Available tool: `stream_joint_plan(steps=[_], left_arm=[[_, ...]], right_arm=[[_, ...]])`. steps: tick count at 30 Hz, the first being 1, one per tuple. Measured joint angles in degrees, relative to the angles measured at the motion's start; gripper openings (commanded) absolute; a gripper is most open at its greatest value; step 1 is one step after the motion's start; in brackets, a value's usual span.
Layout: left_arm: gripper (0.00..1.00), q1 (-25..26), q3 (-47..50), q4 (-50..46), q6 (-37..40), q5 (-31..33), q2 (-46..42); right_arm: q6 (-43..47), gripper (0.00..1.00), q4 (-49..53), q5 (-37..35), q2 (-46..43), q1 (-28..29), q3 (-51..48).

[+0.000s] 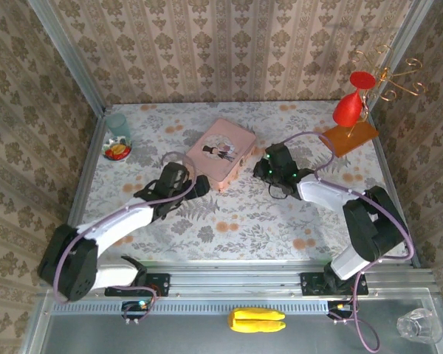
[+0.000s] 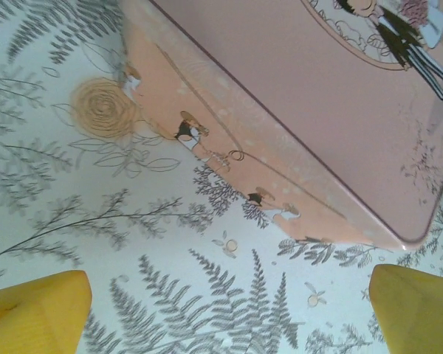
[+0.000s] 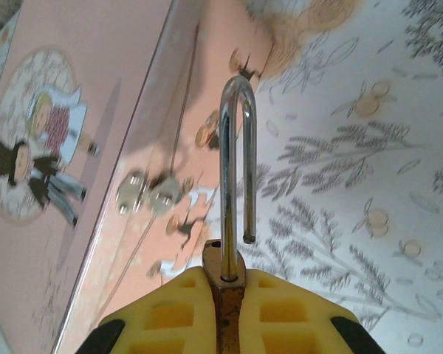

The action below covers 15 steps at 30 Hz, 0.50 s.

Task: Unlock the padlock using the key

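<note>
Biggest first: pink tin (image 1: 221,153), flat on the floral surface (image 1: 229,221), and the landmark for everything below. Just off the tin's near-left edge, left jaws spread wide, nothing between the yellow fingertips (image 2: 31,313) but fern print. Just right of the tin, right jaws clamped tight on the padlock (image 3: 226,284), brass body pinched edge-on between the yellow pads (image 3: 170,310), shackle (image 3: 226,169) poking out alongside the tin's side wall. Looks sprung already, going by the short leg ending free of the body. No telling where the key is.

Handling guess: tiny, light, rigid metal with slick faces, so prone to twisting or squirting out of a pinch. Best gripped across the flat brass body, keyhole end left clear. Better not to tug on that thin shackle.
</note>
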State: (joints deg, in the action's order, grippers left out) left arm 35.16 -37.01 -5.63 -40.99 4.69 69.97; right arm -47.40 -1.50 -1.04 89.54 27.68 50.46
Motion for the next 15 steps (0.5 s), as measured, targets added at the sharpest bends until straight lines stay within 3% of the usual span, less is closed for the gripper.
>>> stream_joint_plan(steps=[15], left_arm=[[1.0, 0.0, 16.85, 1.84, 11.34, 1.66, -32.04]], right_arm=[[9.31, 0.0, 11.54, 0.09, -11.5, 13.05, -2.84]])
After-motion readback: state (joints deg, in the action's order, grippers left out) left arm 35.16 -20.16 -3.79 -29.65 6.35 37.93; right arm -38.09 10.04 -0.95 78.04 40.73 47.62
